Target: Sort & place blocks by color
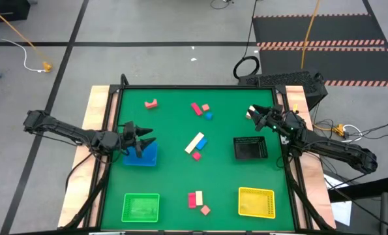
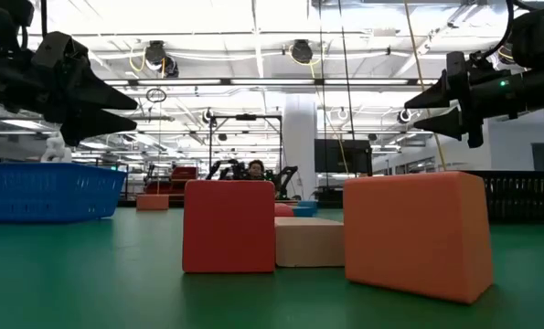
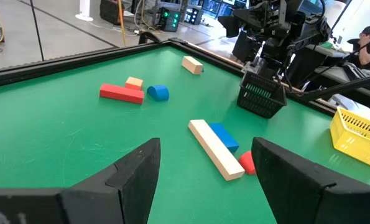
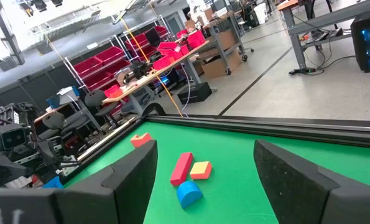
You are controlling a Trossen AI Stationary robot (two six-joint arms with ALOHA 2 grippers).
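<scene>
My left tool [image 1: 148, 141] hovers spread over the blue tray [image 1: 143, 155]. My right tool [image 1: 253, 114] (also spread, empty) hangs beyond the black tray [image 1: 250, 149]; blocks [image 1: 195, 143] dot the green counter [image 1: 174, 183].

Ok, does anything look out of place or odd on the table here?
One thing: a cream block lies at the table's right edge, apart from the others, beside the open right gripper. Nothing looks spilled or damaged.

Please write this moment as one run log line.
left gripper: open, over blue tray | right gripper: open, above table beside black tray | blocks: scattered on mat, none held
</scene>
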